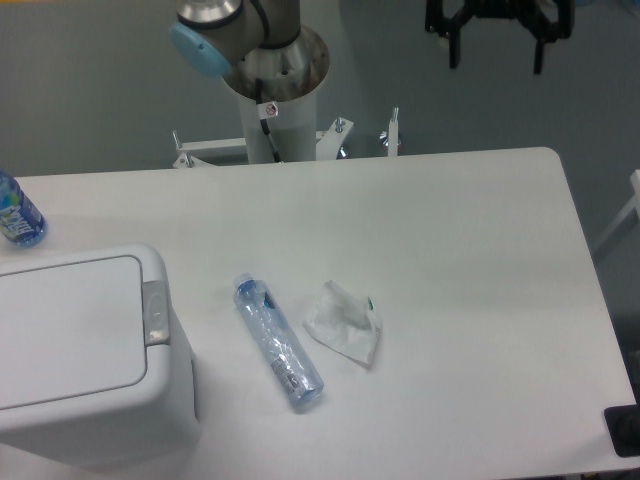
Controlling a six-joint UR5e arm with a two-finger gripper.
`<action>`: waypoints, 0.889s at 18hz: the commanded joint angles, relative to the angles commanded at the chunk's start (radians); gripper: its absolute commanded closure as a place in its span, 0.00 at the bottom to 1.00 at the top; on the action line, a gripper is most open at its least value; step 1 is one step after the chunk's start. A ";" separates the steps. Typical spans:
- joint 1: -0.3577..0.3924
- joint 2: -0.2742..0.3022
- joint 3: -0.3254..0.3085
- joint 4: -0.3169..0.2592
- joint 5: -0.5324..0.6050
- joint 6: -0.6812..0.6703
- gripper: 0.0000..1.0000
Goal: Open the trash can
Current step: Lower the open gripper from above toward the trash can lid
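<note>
Trash can [85, 355] at eight o'clock, lid shut, grey latch [155, 312] on its right. Gripper [497, 55] at one o'clock, fingers spread wide, empty. No readable writing on lying bottle [278, 343].

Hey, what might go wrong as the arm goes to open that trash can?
The grey latch on the trash can is small, so the gripper, now far off at the top right with open jaws, may miss it. The can sits at the table's front-left corner and could slide. The lying bottle nearby might get knocked.
</note>
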 joint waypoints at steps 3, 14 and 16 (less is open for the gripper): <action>-0.006 -0.002 -0.002 0.002 -0.006 -0.006 0.00; -0.283 -0.170 0.006 0.245 -0.035 -0.713 0.00; -0.337 -0.201 0.017 0.250 -0.040 -0.803 0.00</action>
